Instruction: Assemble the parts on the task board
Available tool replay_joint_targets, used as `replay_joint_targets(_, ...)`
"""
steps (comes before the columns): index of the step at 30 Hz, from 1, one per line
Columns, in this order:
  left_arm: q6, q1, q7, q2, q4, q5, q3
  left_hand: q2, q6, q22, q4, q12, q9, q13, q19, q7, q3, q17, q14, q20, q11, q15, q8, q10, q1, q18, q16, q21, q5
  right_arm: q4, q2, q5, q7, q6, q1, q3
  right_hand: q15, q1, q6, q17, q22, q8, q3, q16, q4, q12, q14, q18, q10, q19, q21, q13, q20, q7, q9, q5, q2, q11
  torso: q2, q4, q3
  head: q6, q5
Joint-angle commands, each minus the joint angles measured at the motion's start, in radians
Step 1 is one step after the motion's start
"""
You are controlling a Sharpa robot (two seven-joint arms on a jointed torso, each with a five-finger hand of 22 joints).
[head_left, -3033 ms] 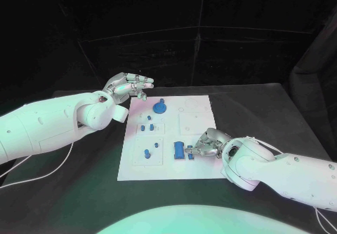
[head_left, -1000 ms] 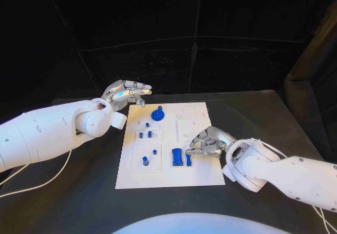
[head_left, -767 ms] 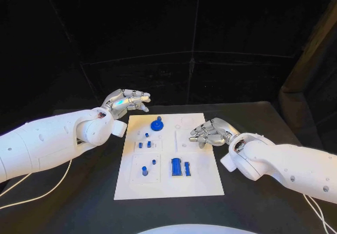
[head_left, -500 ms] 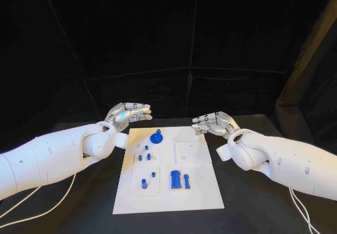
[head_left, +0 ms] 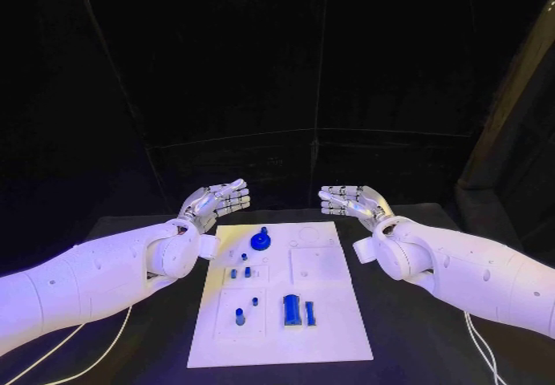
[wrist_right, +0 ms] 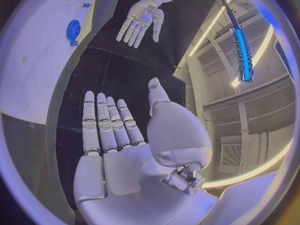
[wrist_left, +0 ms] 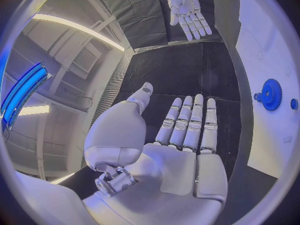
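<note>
Showing no readable writing: task board [head_left: 318, 305], blue parts [head_left: 293, 310].

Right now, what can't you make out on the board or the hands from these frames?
- Small blue parts on the task board, head view: too small to tell seated from loose.
- Faint outlines on the board's far side, head view: too pale to tell recess from marking.
- Blue gear, left wrist view: bent by the fisheye; most of the board is cut off by the circle's rim.
- Left hand and right hand: both open, nothing hidden.
</note>
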Motion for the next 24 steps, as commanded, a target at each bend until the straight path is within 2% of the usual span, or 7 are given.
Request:
replay_joint_targets(1, -0.066, -0.006, 0.008, -0.005, 0.03, -0.015, 0.008, 0.025, -0.245, -0.065, 0.026, -0.025, -0.023, -0.022, -0.174, -0.04, -0.073, -0.039, -0.223, -0.067, -0.042, -0.038, -0.024, -0.256, -0.306, -0.044, -0.055, -0.042, -0.02, 0.043, -0.013, 0.048, 0.031, -0.071, -0.002, 0.001, -0.075, -0.335, -0.23, -0.026, -0.098, -0.022, 0.034, -0.022, 0.033, -0.022, -0.269, -0.046, -0.253, -0.248, -0.095, -0.027, -0.052, -0.037, -0.026, -0.039, -0.028, -0.037, -0.012, 0.031, -0.0006, 0.006, -0.009)
replay_joint_targets(4, -0.142, -0.021, 0.013, -0.014, 0.079, -0.027, 0.022, 0.025, -0.31, -0.083, 0.026, -0.025, -0.023, -0.022, -0.22, -0.051, -0.093, -0.049, -0.283, -0.085, -0.054, -0.048, -0.024, -0.324, -0.387, -0.055, -0.069, -0.053, -0.02, 0.115, -0.042, 0.104, 0.062, -0.148, -0.012, 0.001, -0.075, -0.437, -0.299, -0.026, -0.098, -0.022, 0.11, -0.022, 0.033, -0.022, -0.35, -0.057, -0.329, -0.324, -0.095, -0.027, -0.068, -0.048, -0.026, -0.051, -0.028, -0.049, -0.021, 0.0524, -0.0007, 0.01, -0.016)
replay_joint_targets(5, -0.169, -0.026, 0.016, -0.017, 0.096, -0.032, 0.027, 0.025, -0.329, -0.088, 0.026, -0.025, -0.023, -0.022, -0.234, -0.054, -0.099, -0.122, -0.3, -0.09, -0.057, -0.119, -0.024, -0.344, -0.411, -0.055, -0.074, -0.057, -0.02, 0.14, -0.052, 0.123, 0.073, -0.175, -0.016, 0.001, -0.075, -0.461, -0.316, -0.026, -0.098, -0.022, 0.11, -0.022, 0.033, -0.022, -0.37, -0.057, -0.348, -0.342, -0.095, -0.027, -0.072, -0.119, -0.026, -0.053, -0.028, -0.121, -0.023, 0.0562, -0.0007, 0.011, -0.018)
replay_joint_targets(8, -0.259, -0.043, 0.022, -0.027, 0.153, -0.047, 0.044, 0.025, -0.38, -0.101, 0.026, -0.025, -0.023, -0.022, -0.27, -0.126, -0.114, -0.122, -0.347, -0.104, -0.133, -0.119, -0.024, -0.397, -0.475, -0.065, -0.085, -0.131, -0.02, 0.217, -0.083, 0.182, 0.107, -0.257, -0.027, 0.001, -0.075, -0.531, -0.365, -0.026, -0.098, -0.022, 0.11, -0.022, 0.033, -0.022, -0.427, -0.068, -0.401, -0.394, -0.095, -0.027, -0.082, -0.119, -0.026, -0.125, -0.028, -0.121, -0.025, 0.0615, -0.0008, 0.012, -0.019)
replay_joint_targets(13, -0.428, -0.075, 0.035, -0.047, 0.261, -0.075, 0.076, 0.025, -0.457, -0.122, 0.026, -0.025, -0.023, -0.022, -0.324, -0.126, -0.136, -0.122, -0.417, -0.125, -0.133, -0.119, -0.024, -0.477, -0.57, -0.076, -0.171, -0.131, -0.02, 0.319, -0.124, 0.261, 0.153, -0.367, -0.041, 0.0, -0.075, -0.637, -0.437, -0.026, -0.098, -0.022, 0.11, -0.022, 0.033, -0.022, -0.511, -0.079, -0.48, -0.472, -0.095, -0.027, -0.167, -0.119, -0.026, -0.125, -0.028, -0.121, -0.025, 0.0616, -0.0008, 0.012, -0.019)
replay_joint_targets(14, -0.453, -0.079, 0.037, -0.05, 0.277, -0.079, 0.081, 0.025, -0.469, -0.125, 0.026, -0.025, -0.023, -0.022, -0.333, -0.126, -0.14, -0.122, -0.428, -0.128, -0.133, -0.119, -0.024, -0.49, -0.585, -0.146, -0.171, -0.131, -0.02, 0.331, -0.129, 0.27, 0.158, -0.379, -0.043, 0.0, -0.075, -0.654, -0.448, -0.026, -0.098, -0.022, 0.11, -0.022, 0.033, -0.022, -0.524, -0.079, -0.493, -0.484, -0.095, -0.027, -0.167, -0.119, -0.026, -0.125, -0.028, -0.121, -0.025, 0.0616, -0.0008, 0.012, -0.019)
replay_joint_targets(24, -0.595, -0.106, 0.048, -0.066, 0.367, -0.102, 0.108, 0.025, -0.57, -0.204, 0.026, -0.025, -0.023, -0.022, -0.406, -0.126, -0.23, -0.122, -0.52, -0.21, -0.133, -0.119, -0.024, -0.595, -0.711, -0.146, -0.171, -0.131, -0.02, 0.364, -0.143, 0.295, 0.173, -0.415, -0.047, 0.0, -0.075, -0.799, -0.548, -0.026, -0.098, -0.022, 0.11, -0.022, 0.033, -0.022, -0.641, -0.154, -0.603, -0.593, -0.095, -0.027, -0.167, -0.119, -0.026, -0.125, -0.028, -0.121, -0.025, 0.0616, -0.0008, 0.012, -0.019)
